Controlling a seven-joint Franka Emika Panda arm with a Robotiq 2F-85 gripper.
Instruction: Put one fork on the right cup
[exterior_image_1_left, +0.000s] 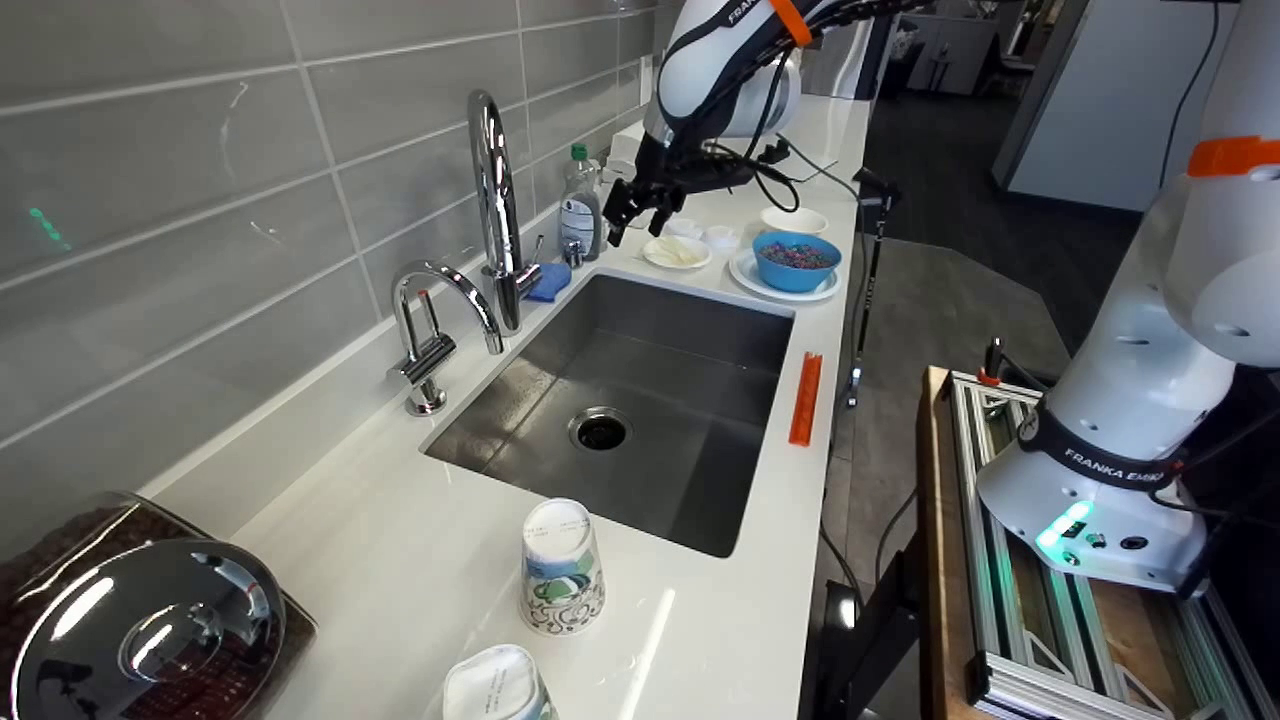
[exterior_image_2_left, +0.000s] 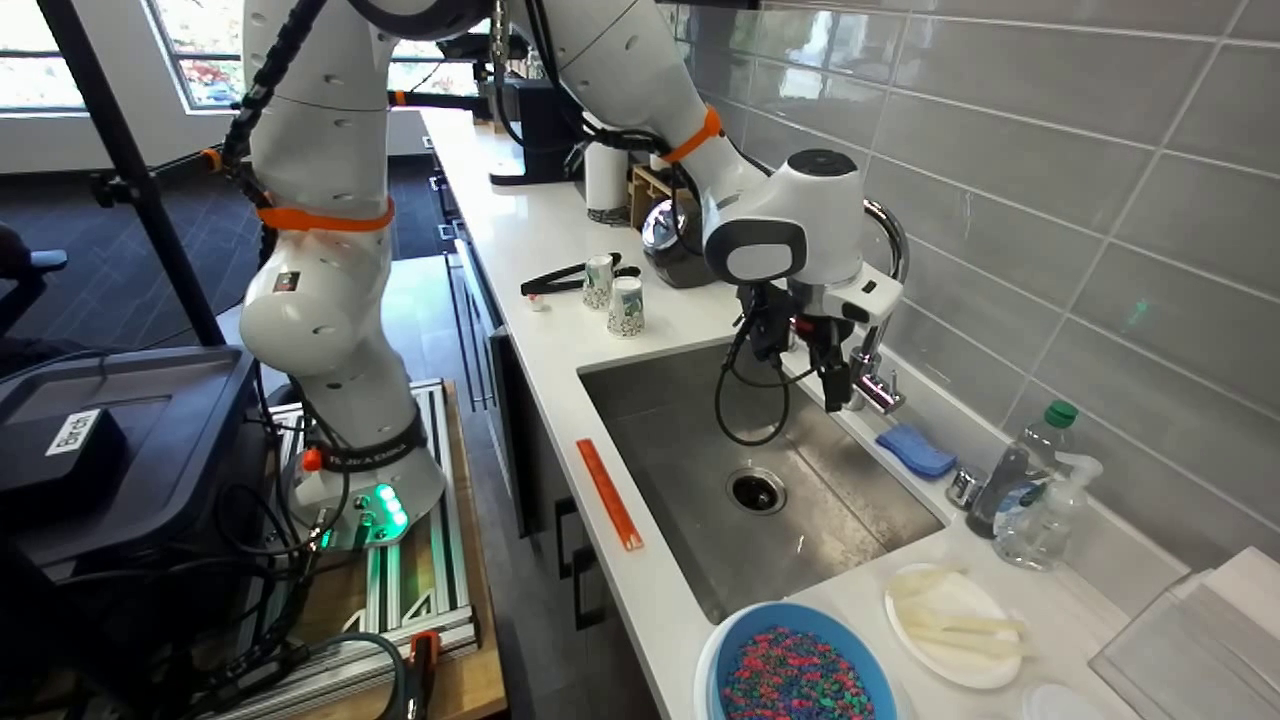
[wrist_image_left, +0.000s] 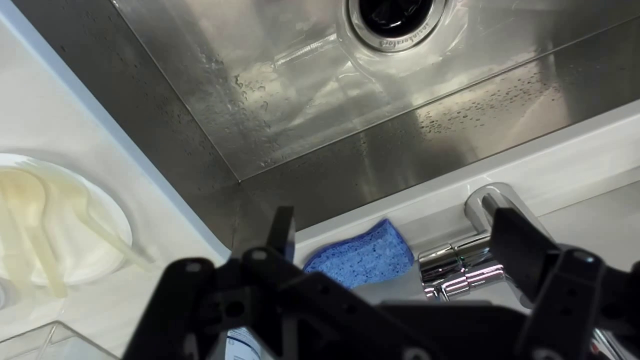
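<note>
Here hangs the gripper (wrist_image_left: 395, 237), jaws wide and empty, near two faucets (exterior_image_1_left: 508, 295) and one blue sponge (wrist_image_left: 362, 255), while in an exterior view the sink (exterior_image_2_left: 680, 430) separates the near plate (exterior_image_2_left: 968, 674) of three pale utensils (wrist_image_left: 45, 252), presumably the fork (wrist_image_left: 111, 238) included, from two far upturned cups (exterior_image_2_left: 598, 281), the right cup (exterior_image_2_left: 626, 308) nearer.

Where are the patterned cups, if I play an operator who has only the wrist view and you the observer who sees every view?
Observer: Past the end of the sink opposite the plate in your picture: a patterned cup nearer the sink, and another cup farther off.
Operator: Rim up or base up?
Observer: Base up, both of them, as an exterior view shows.
Operator: And what lies across the sink from the faucet in my picture?
Observer: An orange-red strip, on the counter along the sink's edge.
</note>
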